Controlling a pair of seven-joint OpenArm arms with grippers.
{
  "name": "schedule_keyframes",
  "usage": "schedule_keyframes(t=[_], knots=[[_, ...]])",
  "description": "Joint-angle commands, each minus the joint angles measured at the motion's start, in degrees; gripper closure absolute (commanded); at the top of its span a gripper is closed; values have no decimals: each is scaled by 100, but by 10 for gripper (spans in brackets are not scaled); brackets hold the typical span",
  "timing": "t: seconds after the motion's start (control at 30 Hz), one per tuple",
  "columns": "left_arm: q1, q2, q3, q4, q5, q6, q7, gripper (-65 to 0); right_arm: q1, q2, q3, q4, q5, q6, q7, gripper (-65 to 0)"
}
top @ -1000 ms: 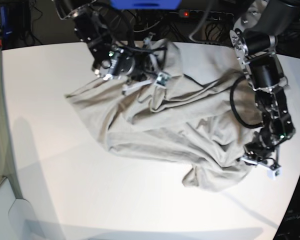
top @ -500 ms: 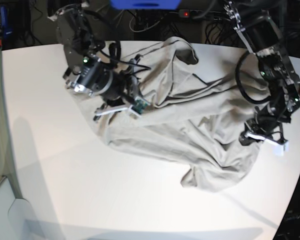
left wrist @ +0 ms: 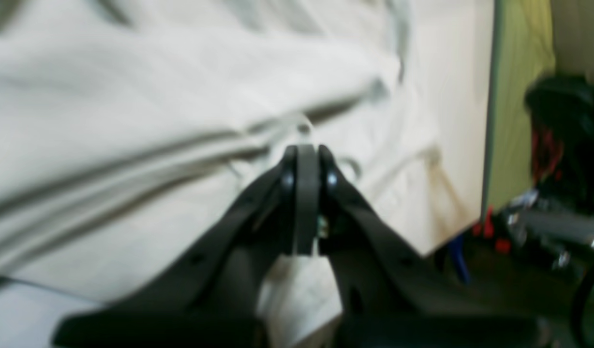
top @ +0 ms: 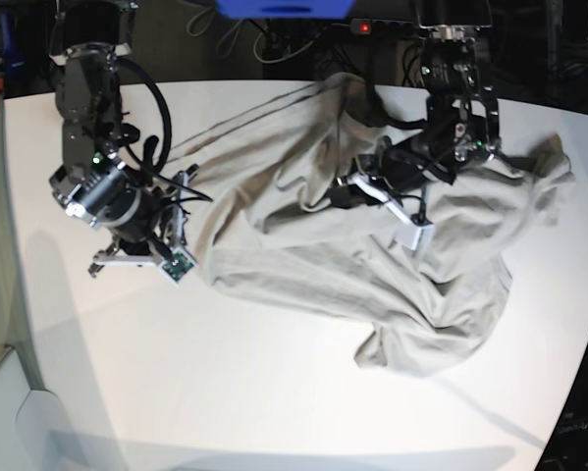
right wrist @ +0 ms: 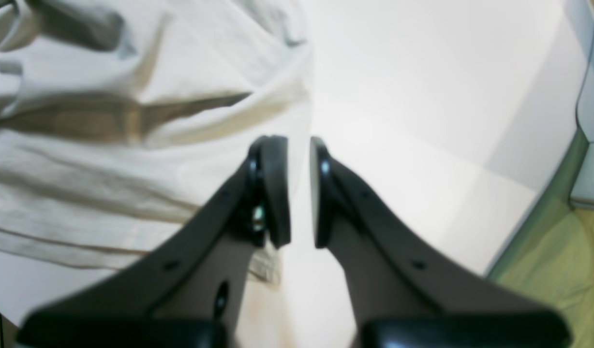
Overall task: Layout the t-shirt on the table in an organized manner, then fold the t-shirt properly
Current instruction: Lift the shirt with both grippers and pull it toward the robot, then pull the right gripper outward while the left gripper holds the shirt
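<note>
Light grey-beige cotton t-shirt (top: 372,245) lies crumpled across the smooth white bench (top: 225,392), long axis running diagonally. Left hand (top: 392,211) hovers over its middle, pinched fully together, seemingly empty. Right hand (top: 141,257), slightly parted and empty, sits just beside the shirt's edge.

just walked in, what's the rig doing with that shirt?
Two arms are laying out a grey-beige t-shirt on the white table. The shirt is bunched and wrinkled, not flat and not folded. The left gripper is shut, over the upper middle of the shirt; the wrist view is too blurred to say whether fabric is pinched. The right gripper sits at the shirt's edge in the wrist view, jaws slightly apart, with nothing visible between them.
</note>
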Motion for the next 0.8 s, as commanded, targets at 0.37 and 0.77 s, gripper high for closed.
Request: schedule_keyframes(t=[0.37, 0.77], knots=[[416, -108, -1, -21, 2445, -21, -99, -1, 127, 28, 19, 100, 42, 23, 109, -66], [293, -1075, -1223, -557, 2832, -82, -99, -1, 716, -244, 1, -14, 42, 23, 100, -66]])
